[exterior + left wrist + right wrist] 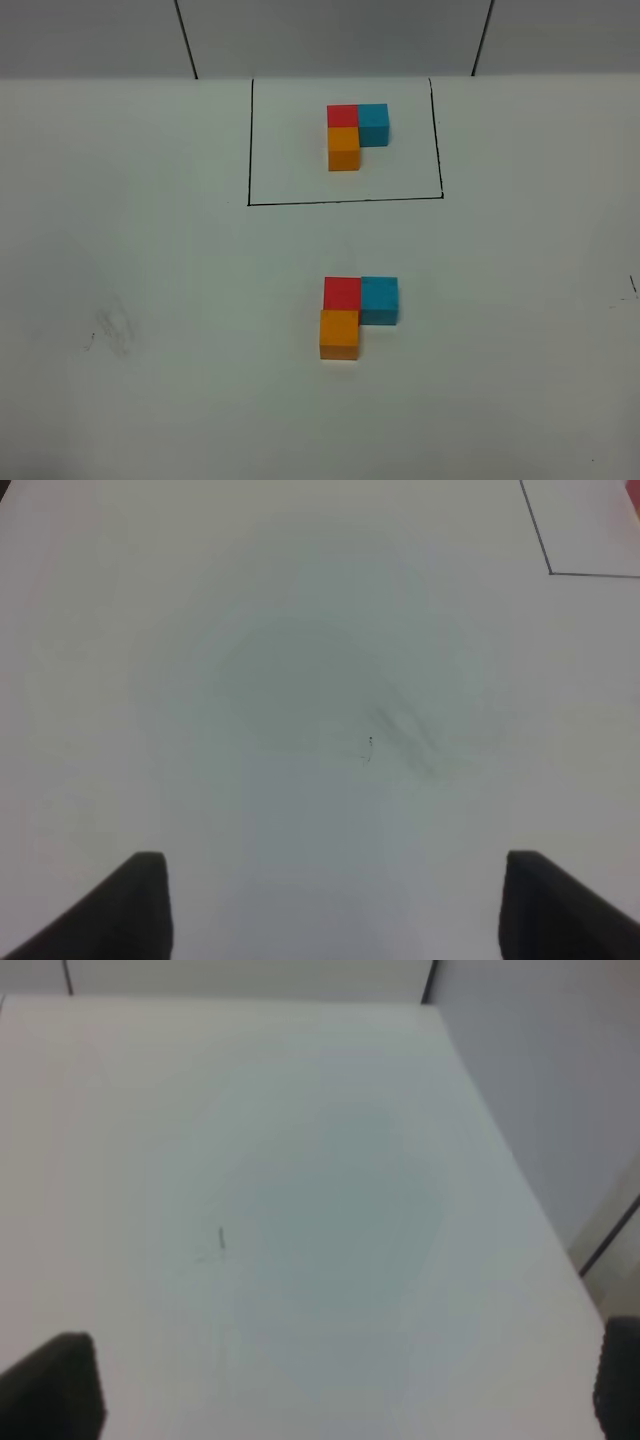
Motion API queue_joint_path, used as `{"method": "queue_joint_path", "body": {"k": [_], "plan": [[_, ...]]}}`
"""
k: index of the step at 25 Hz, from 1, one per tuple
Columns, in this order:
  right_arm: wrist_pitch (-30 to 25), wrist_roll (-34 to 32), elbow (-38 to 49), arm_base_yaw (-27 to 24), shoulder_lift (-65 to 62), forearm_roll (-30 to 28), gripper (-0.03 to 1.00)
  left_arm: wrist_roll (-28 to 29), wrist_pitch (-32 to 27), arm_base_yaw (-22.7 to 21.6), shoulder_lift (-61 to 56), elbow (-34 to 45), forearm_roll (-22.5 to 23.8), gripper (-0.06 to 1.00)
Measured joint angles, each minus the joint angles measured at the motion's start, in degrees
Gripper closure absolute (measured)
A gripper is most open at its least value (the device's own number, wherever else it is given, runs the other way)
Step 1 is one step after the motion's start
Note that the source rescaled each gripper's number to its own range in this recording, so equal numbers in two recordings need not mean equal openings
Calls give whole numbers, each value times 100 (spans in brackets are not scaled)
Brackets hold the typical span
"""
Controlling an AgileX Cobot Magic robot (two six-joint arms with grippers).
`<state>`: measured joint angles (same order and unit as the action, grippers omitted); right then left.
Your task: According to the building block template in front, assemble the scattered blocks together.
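Observation:
The building block template (357,135) is an L of red, blue and orange cubes inside a thin black rectangle (345,201) at the back of the white table. Nearer the front, the scattered blocks stand touching in the same L: red (342,292), light blue (380,299) and orange (340,333). Neither gripper shows in the exterior high view. In the left wrist view my left gripper (335,910) is open over bare table, holding nothing. In the right wrist view my right gripper (335,1385) is open wide, also over bare table.
A faint grey smudge (110,330) marks the table at the left, and the smudge (400,735) also shows under the left gripper. A corner of the black rectangle (549,573) is in the left wrist view. The table's edge (510,1150) runs through the right wrist view.

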<state>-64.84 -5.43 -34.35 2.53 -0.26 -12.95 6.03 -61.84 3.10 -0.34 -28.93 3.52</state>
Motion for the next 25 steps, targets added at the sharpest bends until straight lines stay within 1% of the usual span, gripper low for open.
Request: {"method": "queue_joint_path", "body": {"k": [2,7,10,15,18,19,25], "plan": [[11,0,93,-38,0,183,-3,0,0,0,0,0,0,42],[171,82,511,-36,0,198,-3,0,0,0,0,0,0,42],[298,102,555,-36,0,233,-3,0,0,0,0,0,0,42],[333,106,555,-36,0,233,-2,0,0,0,0,0,0,42],[343,106,555,-36,0,233,4,0,0,0,0,0,0,42],[343,106,555,-36,0,233,8,0,0,0,0,0,0,42],[343,106,555,-36,0,233,35,0,0,0,0,0,0,42]]}}
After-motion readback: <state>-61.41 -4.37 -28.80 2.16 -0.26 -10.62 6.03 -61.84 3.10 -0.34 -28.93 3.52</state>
